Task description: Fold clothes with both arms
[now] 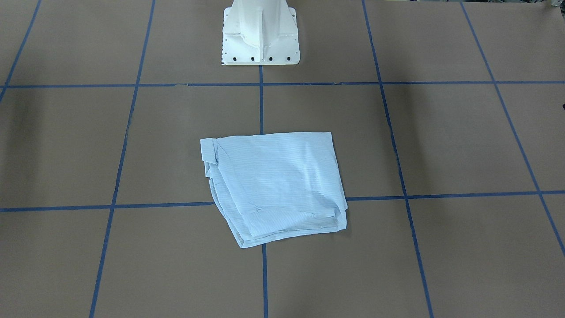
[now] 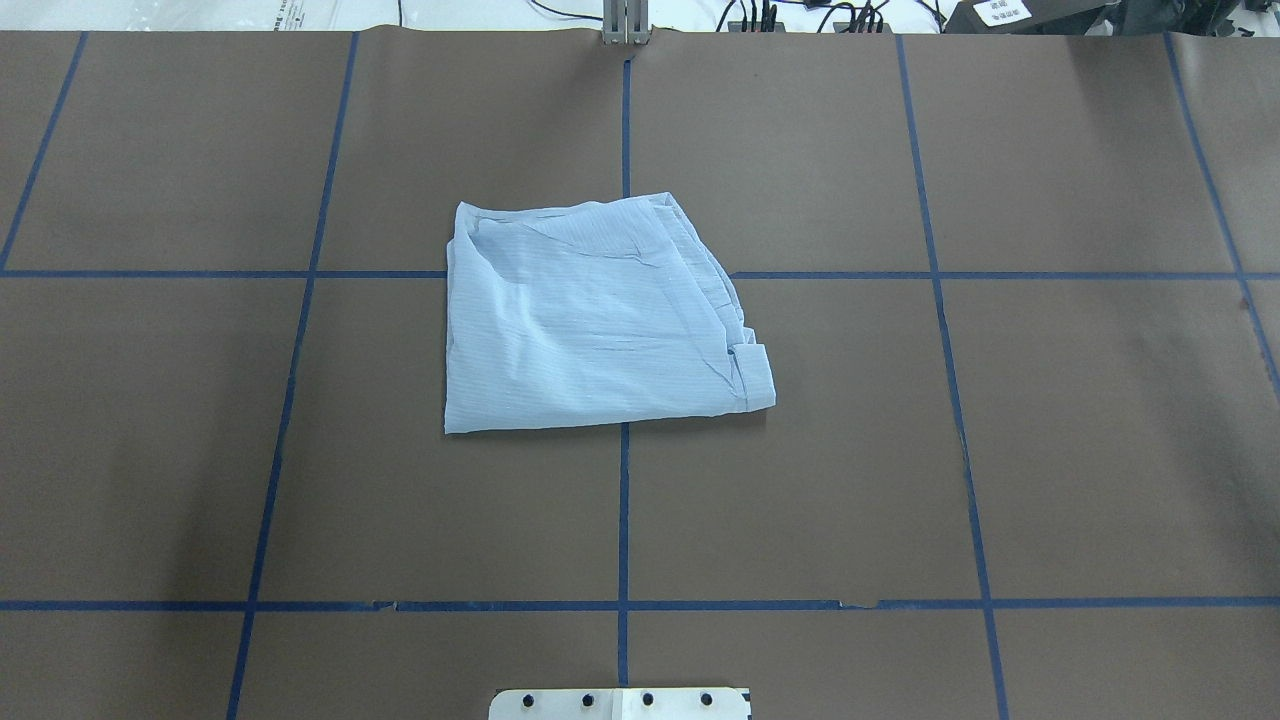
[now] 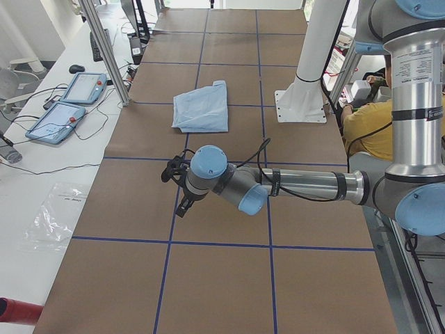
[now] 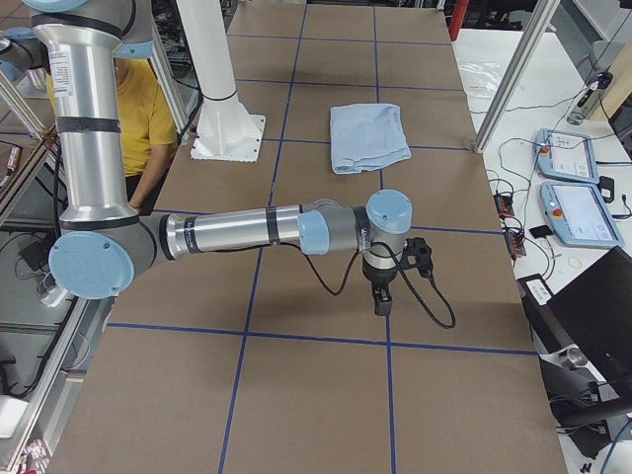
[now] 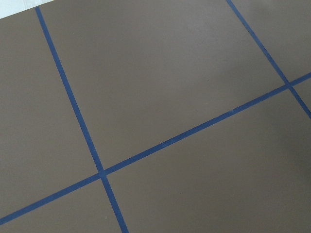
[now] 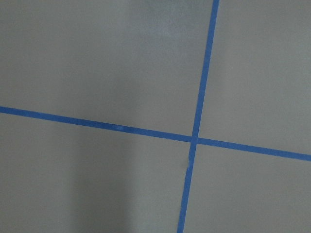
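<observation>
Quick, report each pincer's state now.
Left pincer: cannot be told, seen only from the side.
Right pincer: cannot be told, same reason.

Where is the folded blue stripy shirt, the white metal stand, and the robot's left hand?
Folded light-blue pinstriped shirt (image 2: pixel 590 320): overhead view, middle of its top layer.
White metal stand (image 1: pixel 273 51): front-facing view, its bolted foot plate.
Black left hand (image 3: pixel 182 209): left side view, between its fingertips.
</observation>
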Controlling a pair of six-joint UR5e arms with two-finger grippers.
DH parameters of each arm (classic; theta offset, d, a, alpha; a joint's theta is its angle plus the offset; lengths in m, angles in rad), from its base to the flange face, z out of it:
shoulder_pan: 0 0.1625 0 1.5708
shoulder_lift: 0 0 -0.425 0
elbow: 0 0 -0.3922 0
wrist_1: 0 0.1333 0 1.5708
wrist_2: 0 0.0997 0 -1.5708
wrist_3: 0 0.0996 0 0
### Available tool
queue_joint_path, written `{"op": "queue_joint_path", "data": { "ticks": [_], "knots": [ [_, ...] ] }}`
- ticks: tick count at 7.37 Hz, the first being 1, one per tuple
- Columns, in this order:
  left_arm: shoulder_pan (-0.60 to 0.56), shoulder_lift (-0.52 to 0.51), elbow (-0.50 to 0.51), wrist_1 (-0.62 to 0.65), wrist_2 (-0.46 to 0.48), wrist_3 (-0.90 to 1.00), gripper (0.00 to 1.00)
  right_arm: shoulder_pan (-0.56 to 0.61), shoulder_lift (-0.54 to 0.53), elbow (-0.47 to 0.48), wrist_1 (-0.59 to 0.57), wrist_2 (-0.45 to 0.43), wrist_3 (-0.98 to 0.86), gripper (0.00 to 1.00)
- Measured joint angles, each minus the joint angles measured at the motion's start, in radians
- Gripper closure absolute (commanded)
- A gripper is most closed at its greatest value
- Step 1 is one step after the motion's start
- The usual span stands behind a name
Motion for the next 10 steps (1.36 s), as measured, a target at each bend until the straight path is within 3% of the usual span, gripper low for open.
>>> {"op": "queue_joint_path", "data": {
  "ticks": [2,10],
  "knots": [
    [-0.002,0.019,-0.008,-0.004,-0.005,0.006,0.0,-0.028,-0.01,0.001,-0.002,-0.029,-0.007,0.0],
    [-0.004,0.012,-0.027,-0.047,0.033,0.008,0.0,-0.052,-0.006,0.019,0.005,-0.011,-0.011,0.0]
  ]
}}
